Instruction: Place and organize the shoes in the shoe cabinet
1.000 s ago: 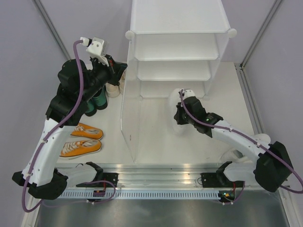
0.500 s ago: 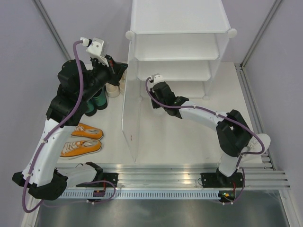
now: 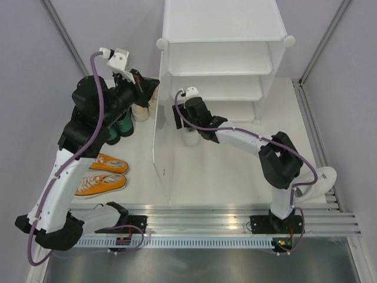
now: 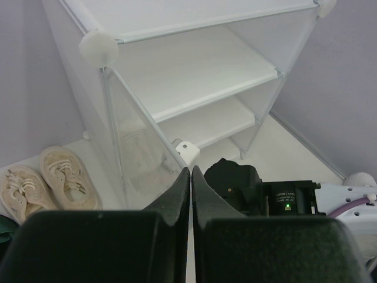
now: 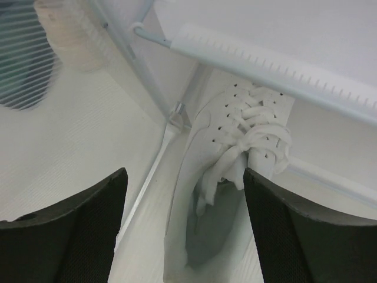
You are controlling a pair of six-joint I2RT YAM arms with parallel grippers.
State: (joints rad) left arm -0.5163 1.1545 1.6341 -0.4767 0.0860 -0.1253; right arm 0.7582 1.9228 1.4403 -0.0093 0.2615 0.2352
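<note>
The white shoe cabinet (image 3: 221, 23) stands at the back of the table. My right gripper (image 3: 187, 125) reaches into its bottom tier by the left side panel. In the right wrist view the gripper (image 5: 184, 174) is open, and a white sneaker (image 5: 230, 177) stands free between its fingers (image 5: 88, 224), toe inward. The second white sneaker (image 3: 324, 177) lies at the table's right edge. My left gripper (image 4: 190, 171) is shut on nothing and held high left of the cabinet (image 4: 194, 100). Orange sneakers (image 3: 103, 174), dark green heels (image 3: 121, 127) and cream sneakers (image 3: 141, 109) sit on the left.
The cabinet's translucent left side panel (image 3: 162, 147) stands between the shoes on the left and my right arm. The cream sneakers (image 4: 59, 177) lie close against that panel. A metal rail (image 3: 194, 221) runs along the near edge.
My right arm has swung left from mid-table into the cabinet's bottom tier carrying the white sneaker, then opened and let it go. The left arm has not moved.
</note>
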